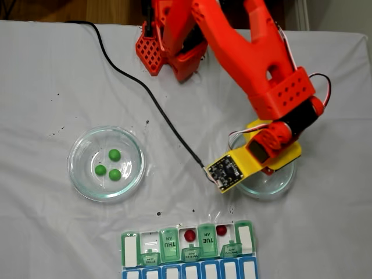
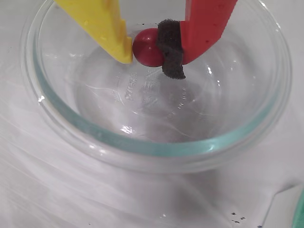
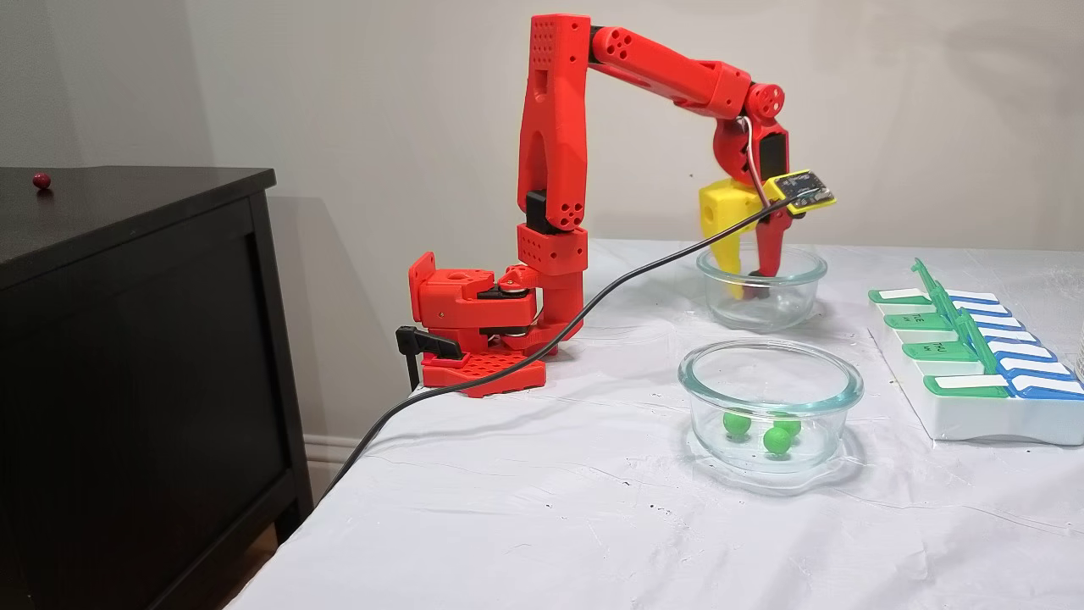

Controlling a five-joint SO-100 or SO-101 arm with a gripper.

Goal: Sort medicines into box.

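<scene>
1. A beige wall (image 3: 931,102) backs the scene; a dark cabinet (image 3: 127,356) stands left of the table in a fixed view.
2. A wrinkled white cloth (image 3: 550,508) covers the table.
3. The pill organizer (image 1: 189,247) lies at the cloth's near edge, two red balls in open compartments.
4. One glass dish (image 1: 106,164) holds three green balls (image 1: 108,164).
5. In another dish (image 2: 156,147), the gripper (image 2: 148,50) is clamped on a dark red ball (image 2: 148,46).

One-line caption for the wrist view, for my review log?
Gripper shut on a dark red pill inside an otherwise empty clear glass dish.
</scene>
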